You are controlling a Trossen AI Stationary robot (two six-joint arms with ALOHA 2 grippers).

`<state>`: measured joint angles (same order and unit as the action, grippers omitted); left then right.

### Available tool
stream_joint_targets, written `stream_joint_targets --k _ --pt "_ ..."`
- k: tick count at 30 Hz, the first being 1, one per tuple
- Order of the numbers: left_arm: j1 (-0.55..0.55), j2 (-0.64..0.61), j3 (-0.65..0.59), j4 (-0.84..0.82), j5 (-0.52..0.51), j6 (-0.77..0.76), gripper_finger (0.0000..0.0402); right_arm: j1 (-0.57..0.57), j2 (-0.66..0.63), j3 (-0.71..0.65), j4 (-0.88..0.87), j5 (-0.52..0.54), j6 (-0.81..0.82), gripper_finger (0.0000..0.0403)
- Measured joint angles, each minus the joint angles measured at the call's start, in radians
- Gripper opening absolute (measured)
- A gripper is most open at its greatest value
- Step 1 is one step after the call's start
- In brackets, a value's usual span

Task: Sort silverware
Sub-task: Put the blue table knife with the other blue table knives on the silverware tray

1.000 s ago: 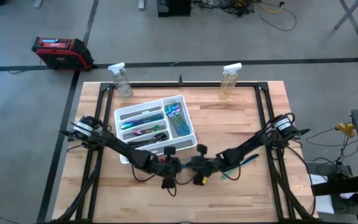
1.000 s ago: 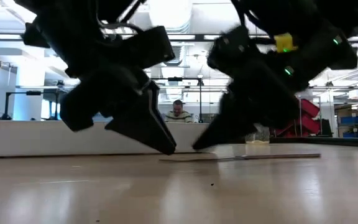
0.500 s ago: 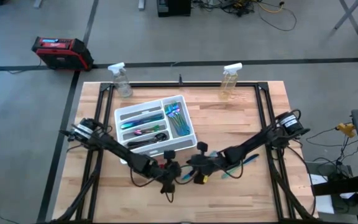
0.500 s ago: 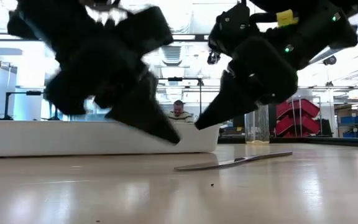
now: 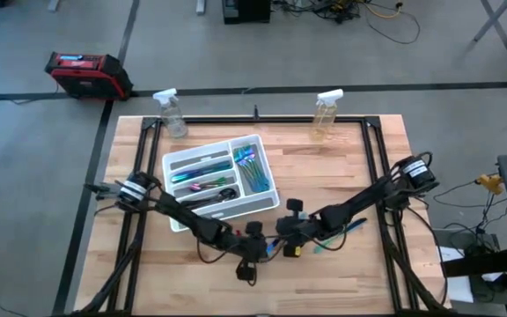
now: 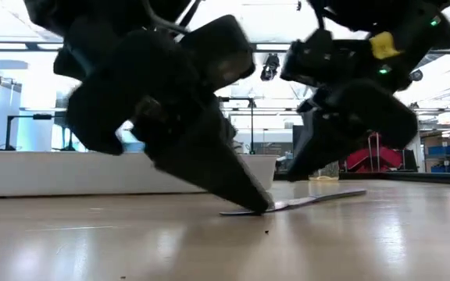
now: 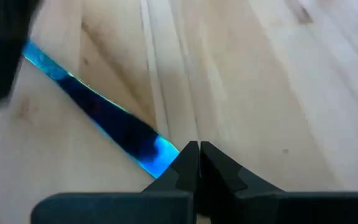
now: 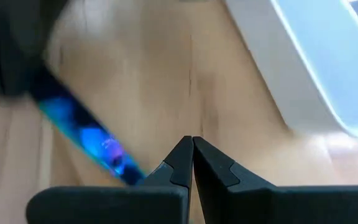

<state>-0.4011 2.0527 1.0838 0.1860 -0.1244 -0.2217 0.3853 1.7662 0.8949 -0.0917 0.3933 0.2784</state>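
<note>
utensil: slim blue-iridescent piece [image 7: 104,118] flat on worktop [image 5: 341,167], near front edge, mid
handling: prob. light, stiff, slick, thin; pinch at end
left gripper [image 7: 199,163]: fingers pressed together at its tip; hold unclear
right gripper [image 8: 191,155]: fingers pressed together, beside it
tray [image 5: 268,183]: just beyond, other silverware in

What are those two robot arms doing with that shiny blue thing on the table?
They are sorting silverware into the white tray. Both arms meet at the front of the wooden table, over a shiny blue utensil lying flat on the wood. The left gripper is shut with its tips at one end of the utensil. The right gripper is shut too, right beside the utensil. Other colourful utensils already lie in the tray.
</note>
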Motion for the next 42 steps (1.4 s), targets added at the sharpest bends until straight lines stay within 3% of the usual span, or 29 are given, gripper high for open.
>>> stream_joint_targets --k 7,10,16,22,25,30,42 --pt "-0.010 -0.031 0.003 -0.129 -0.005 -0.029 0.0000 0.016 -0.138 -0.066 -0.082 0.049 -0.124 0.0000" --pt "-0.012 -0.044 0.001 -0.186 -0.001 -0.034 0.0000 0.016 -0.214 -0.144 -0.045 0.005 -0.133 0.0000" --pt "-0.024 -0.065 -0.010 -0.232 -0.007 -0.053 0.0000 0.018 -0.315 -0.397 0.341 -0.131 -0.122 0.0000" --pt "-0.030 -0.121 -0.021 -0.291 0.004 -0.054 0.0000 0.018 -0.311 -0.623 0.759 -0.140 -0.106 0.0000" --pt "-0.032 -0.165 -0.024 -0.314 -0.010 -0.051 0.0000 0.016 -0.311 -0.698 0.841 -0.140 -0.084 0.0000" --pt "-0.030 -0.196 -0.020 -0.301 -0.119 -0.048 0.0000 0.016 -0.311 -0.786 0.998 -0.140 -0.074 0.0012" --pt "-0.026 -0.091 -0.017 -0.291 -0.109 -0.197 0.0000 0.016 -0.275 -0.823 1.078 -0.178 -0.122 0.0090"
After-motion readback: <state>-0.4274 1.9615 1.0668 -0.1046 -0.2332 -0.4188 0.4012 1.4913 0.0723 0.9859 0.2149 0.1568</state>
